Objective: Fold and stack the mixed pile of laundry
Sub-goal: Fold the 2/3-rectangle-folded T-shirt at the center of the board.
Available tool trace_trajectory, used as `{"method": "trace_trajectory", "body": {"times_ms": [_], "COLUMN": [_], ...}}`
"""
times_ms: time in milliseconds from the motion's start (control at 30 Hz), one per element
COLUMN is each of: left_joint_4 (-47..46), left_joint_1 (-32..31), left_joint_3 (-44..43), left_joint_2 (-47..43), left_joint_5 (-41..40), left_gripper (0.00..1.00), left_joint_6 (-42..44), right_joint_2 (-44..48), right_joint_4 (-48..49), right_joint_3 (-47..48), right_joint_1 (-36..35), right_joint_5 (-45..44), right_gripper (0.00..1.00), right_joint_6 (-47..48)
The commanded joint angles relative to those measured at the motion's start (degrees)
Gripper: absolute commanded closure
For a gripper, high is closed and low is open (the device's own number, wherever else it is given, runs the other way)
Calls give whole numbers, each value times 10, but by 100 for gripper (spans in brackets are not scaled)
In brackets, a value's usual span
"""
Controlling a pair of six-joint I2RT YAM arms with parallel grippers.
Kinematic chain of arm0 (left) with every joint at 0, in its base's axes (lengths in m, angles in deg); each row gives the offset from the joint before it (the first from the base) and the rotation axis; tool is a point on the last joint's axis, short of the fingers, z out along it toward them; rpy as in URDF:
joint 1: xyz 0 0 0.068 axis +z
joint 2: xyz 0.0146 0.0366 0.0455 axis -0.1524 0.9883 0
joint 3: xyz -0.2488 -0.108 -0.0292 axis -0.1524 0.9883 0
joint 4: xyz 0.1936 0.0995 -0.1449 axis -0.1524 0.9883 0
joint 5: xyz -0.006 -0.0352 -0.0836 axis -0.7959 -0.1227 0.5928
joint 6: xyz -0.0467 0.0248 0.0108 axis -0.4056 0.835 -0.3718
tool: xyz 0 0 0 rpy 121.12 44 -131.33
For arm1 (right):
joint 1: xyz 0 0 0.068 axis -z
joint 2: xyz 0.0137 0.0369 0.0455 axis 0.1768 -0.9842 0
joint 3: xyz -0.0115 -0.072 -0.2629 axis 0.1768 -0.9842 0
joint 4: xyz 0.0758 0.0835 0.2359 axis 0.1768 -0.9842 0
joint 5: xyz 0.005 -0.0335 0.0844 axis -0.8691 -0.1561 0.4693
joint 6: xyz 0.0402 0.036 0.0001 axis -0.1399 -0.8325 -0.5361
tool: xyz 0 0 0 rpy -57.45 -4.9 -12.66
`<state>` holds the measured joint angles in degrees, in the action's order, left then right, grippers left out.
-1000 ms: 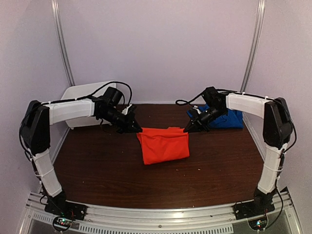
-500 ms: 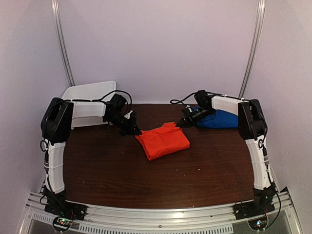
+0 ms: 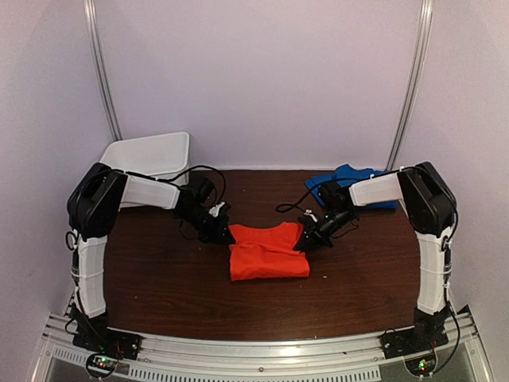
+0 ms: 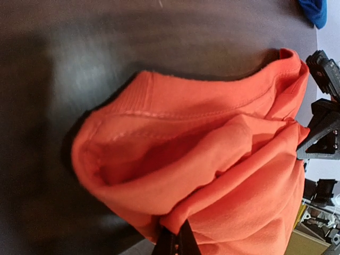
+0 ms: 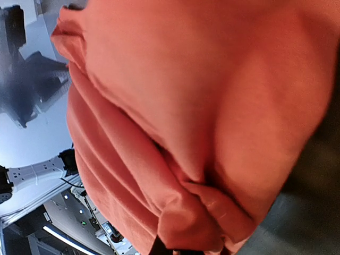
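Observation:
The orange-red T-shirt (image 3: 268, 251) lies folded in the middle of the dark table. My left gripper (image 3: 227, 233) is shut on its far left corner, and my right gripper (image 3: 305, 242) is shut on its far right corner. In the left wrist view the orange-red T-shirt (image 4: 212, 159) bunches up from the pinched fingertips (image 4: 175, 243), with the other gripper (image 4: 321, 133) at its far end. Cloth of the orange-red T-shirt (image 5: 202, 106) fills the right wrist view. The royal-blue garment (image 3: 354, 185) lies at the back right of the table, behind my right arm.
A white plastic bin (image 3: 149, 155) stands at the back left corner, off the table's edge. The dark brown table (image 3: 175, 294) is bounded by pale walls at the back and sides. A metal rail (image 3: 262, 354) runs along the near edge.
Both grippers have pulled the orange-red T-shirt's far edge toward the near side and lowered it. The shirt now lies squarer and nearer. The blue garment has not moved.

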<state>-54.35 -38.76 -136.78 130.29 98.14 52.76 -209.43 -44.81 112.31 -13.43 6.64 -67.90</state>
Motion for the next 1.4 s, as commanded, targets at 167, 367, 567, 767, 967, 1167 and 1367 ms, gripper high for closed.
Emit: {"method": "trace_trajectory", "body": {"times_ms": [167,367,567,767,967,1167,1367], "left_joint_4": [-5,-3,-53,-116,-174,-174,-208], "left_joint_1": [-14,-13,2,21,21,-5,-11], "left_joint_3": [170,179,187,223,292,307,312], "left_joint_2": [-172,-212,-194,-222,-301,-314,-290], "left_joint_5": [2,9,6,-5,-16,-31,-32], "left_gripper": [100,100,100,73,57,56,56], "left_joint_6": [27,22,-18,-57,-72,-43,-58], "right_joint_2": [222,224,148,158,226,236,209], "right_joint_4": [64,65,97,60,46,69,59], "right_joint_3": [-218,-171,-105,-69,-119,-134,-111], "right_joint_1": [-49,-49,-47,-2,31,-18,-44], "right_joint_5": [-29,-27,-17,-39,-53,-41,-91], "right_gripper": [100,99,91,54,52,52,50], "right_joint_6": [-44,-58,-70,-44,6,34,77]}}
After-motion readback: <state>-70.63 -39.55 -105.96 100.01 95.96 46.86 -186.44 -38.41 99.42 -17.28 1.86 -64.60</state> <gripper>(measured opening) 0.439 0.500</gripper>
